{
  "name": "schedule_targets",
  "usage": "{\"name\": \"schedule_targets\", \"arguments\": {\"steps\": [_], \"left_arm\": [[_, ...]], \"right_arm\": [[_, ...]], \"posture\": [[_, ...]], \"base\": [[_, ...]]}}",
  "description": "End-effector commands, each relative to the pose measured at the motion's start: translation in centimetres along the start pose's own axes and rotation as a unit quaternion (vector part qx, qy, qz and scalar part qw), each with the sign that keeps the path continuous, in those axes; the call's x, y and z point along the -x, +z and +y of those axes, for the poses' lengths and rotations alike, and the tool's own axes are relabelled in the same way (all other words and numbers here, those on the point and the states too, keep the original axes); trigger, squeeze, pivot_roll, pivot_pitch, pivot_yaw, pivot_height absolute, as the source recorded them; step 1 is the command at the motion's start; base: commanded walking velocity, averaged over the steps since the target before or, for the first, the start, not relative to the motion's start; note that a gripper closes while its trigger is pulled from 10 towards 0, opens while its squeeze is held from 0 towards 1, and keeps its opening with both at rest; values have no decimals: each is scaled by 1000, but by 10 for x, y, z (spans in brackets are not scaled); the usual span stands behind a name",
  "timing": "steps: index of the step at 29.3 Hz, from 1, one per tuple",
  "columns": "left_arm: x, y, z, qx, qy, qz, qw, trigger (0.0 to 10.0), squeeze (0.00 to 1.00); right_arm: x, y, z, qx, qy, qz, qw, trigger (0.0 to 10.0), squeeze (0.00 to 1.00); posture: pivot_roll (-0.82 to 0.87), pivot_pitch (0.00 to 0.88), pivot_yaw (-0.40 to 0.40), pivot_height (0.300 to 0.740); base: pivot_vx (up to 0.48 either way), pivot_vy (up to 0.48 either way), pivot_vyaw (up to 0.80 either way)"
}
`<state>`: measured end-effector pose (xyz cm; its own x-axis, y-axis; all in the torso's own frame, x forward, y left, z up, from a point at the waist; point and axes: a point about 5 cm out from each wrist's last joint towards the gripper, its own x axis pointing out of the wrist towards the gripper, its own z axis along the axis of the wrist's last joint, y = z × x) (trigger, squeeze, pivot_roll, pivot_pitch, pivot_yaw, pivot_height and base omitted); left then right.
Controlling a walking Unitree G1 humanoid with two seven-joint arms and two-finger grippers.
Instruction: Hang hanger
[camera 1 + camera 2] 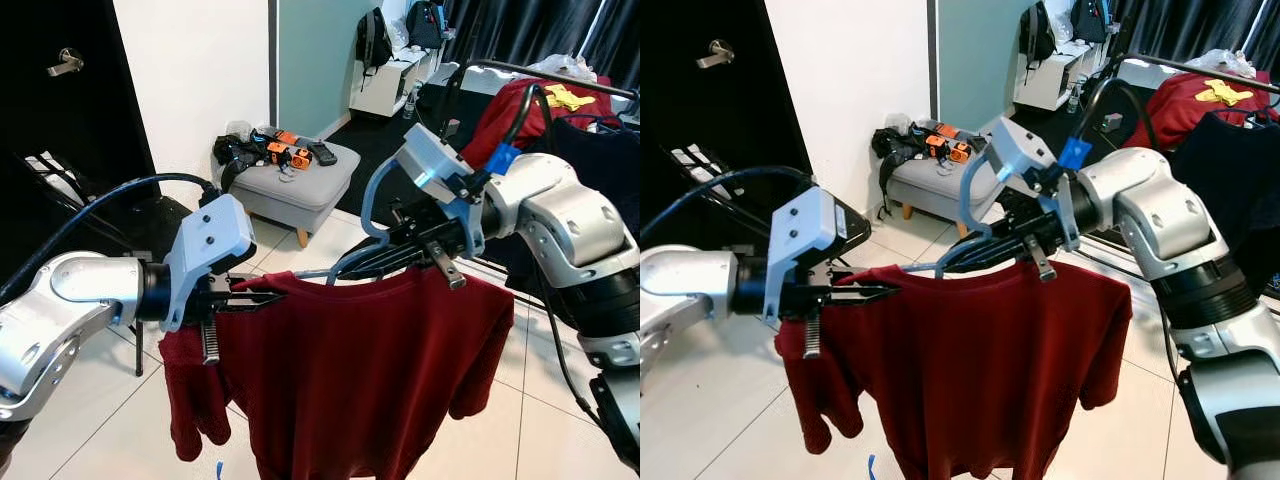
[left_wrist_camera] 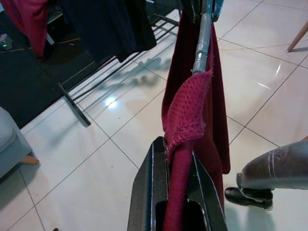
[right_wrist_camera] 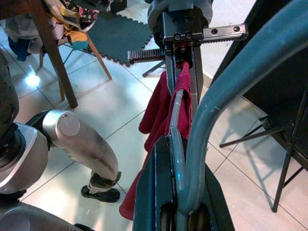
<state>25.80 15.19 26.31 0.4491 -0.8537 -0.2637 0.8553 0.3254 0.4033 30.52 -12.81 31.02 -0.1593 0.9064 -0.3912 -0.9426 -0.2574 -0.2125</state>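
A dark red shirt [image 1: 350,370] hangs on a pale blue hanger [image 1: 372,205] held up in front of me by both arms. My right gripper [image 1: 352,268] is shut on the hanger just below its curved hook, which the right wrist view shows as a thick blue bar [image 3: 250,62] running out between the fingers [image 3: 159,187]. My left gripper [image 1: 283,288] is shut on the shirt's shoulder over the hanger's left end. In the left wrist view the red fabric [image 2: 185,120] is pinched between the black fingers [image 2: 149,192], with the hanger arm [image 2: 202,43] beyond.
A clothes rail [image 1: 545,72] with red and dark garments stands at the back right, behind my right arm. A grey ottoman [image 1: 300,185] carrying orange and black items sits ahead on the tiled floor. A black door [image 1: 60,110] and a white wall are on the left.
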Motion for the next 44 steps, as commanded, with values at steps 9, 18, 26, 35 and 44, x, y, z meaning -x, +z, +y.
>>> {"name": "schedule_targets", "arguments": {"steps": [9,18,26,35,44], "left_arm": [[0,-12,5,19,30,17,999,0,0],[17,-21,14,33,71,18,997,0,0],[32,-34,18,54,101,30,993,0,0],[51,-51,24,90,161,32,982,0,0],[72,-108,5,181,271,49,944,0,0]], "right_arm": [[-5,16,5,42,30,-25,998,10000,0],[11,-3,7,-11,7,-14,1000,10000,1000],[28,-12,7,-32,-30,-7,999,10000,1000],[48,-26,-2,-56,-136,-20,989,10000,1000],[90,-90,-38,-201,-538,-162,803,10000,1000]], "posture": [[-57,0,-44,740],[-58,0,-47,740],[-56,0,-46,740],[-57,0,-46,740],[-47,0,-43,740]], "base": [[0,0,0],[0,0,0],[0,0,0],[0,0,0],[0,0,0]]}}
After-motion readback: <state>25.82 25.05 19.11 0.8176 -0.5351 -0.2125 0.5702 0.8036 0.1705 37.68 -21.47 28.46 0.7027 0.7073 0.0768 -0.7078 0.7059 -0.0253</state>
